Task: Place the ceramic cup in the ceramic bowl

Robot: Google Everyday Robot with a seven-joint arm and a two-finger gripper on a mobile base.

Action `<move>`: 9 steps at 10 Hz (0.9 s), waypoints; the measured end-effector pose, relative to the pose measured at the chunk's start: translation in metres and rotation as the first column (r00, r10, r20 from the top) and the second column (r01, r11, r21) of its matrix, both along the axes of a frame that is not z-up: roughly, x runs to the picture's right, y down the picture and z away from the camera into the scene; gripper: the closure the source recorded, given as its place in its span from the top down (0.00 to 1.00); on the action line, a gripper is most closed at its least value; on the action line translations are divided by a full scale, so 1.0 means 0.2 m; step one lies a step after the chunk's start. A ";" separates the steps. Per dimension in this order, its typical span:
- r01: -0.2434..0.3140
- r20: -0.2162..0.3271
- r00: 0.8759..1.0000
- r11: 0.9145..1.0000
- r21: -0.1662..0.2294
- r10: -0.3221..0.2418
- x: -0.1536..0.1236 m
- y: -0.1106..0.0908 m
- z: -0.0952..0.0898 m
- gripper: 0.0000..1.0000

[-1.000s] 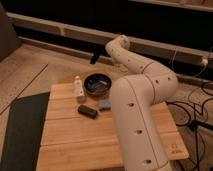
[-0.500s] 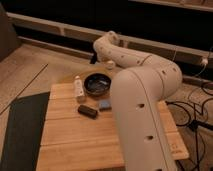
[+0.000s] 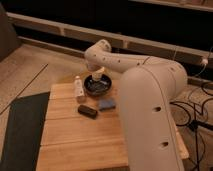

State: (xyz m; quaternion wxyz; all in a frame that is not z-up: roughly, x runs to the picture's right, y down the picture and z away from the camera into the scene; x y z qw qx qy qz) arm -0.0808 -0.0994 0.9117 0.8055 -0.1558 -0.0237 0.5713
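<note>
Blurred claw (image 3: 97,75) over ceramic bowl (image 3: 100,92), arm (image 3: 150,115) cropped below

Table (image 3: 75,142): pale wooden slats, upright, on a speckled floor (image 3: 20,70).

Bottle (image 3: 78,89): slim, white, capped, standing upright near the table's far left edge.

Block (image 3: 87,111): flat, black, rectangular, lying in front of the bottle, apart from it.

Blue pad (image 3: 106,104): lying flat just right of the block, not touching it.

Mat (image 3: 22,131): dark, on the floor along the table's left side.

Cables (image 3: 197,107): dark, loose on the floor at right.

Gripper (image 3: 96,74): above the table's far end, right of the bottle.
</note>
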 end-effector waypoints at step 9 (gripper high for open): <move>0.035 -0.046 0.998 0.990 -0.137 -0.041 0.04 0.19 0.26 0.05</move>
